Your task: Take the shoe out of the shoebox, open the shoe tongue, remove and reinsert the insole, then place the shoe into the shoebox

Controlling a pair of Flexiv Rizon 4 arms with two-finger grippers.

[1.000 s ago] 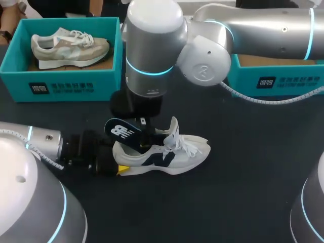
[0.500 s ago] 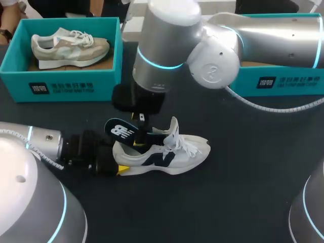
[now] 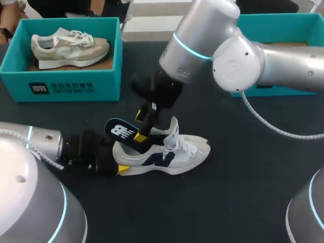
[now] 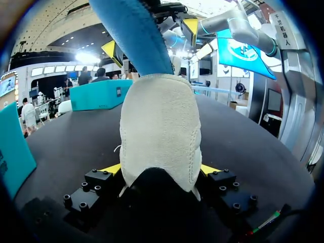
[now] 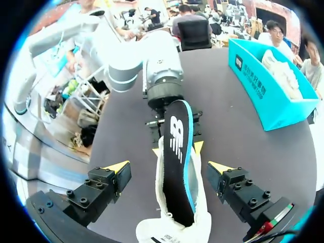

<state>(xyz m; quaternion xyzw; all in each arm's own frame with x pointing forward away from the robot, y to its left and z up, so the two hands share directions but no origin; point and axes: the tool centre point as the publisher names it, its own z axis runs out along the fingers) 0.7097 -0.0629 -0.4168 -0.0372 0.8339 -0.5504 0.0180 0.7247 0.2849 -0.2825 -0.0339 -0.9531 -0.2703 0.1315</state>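
**Item:** white sneaker [image 3: 167,154] with a navy side logo, standing on its sole on the dark table [image 3: 243,192], toe toward the robot's right, tongue lifted, laces slack

**Held by:** left tool [image 4: 159,169], closed on the heel, one yellow tip pressed to each side

**Insole** [image 3: 121,132]: dark with a blue edge; front part down inside the shoe, heel part sticking up and back out of the collar; reinsertion looks about half done

**Right tool** [image 5: 168,167]: above the shoe opening, fingers spread wide on either side of the insole, gripping nothing

**Shoebox** [image 3: 283,28]: teal, at the far right of the table behind the right arm, well apart from the shoe

**Also present:** second teal box [image 3: 61,83] at far left, holding a tan sneaker [image 3: 68,46]

**Handling note:** the step in hand appears to be seating the insole. The heel should be pinned firmly so the shoe cannot slide. The right tool would do best to close low on the exposed part, near the collar, feed it forward along the shoe, then press the heel end flat. A grip high on the free end would probably buckle the soft insole, and the tongue and laces could snag
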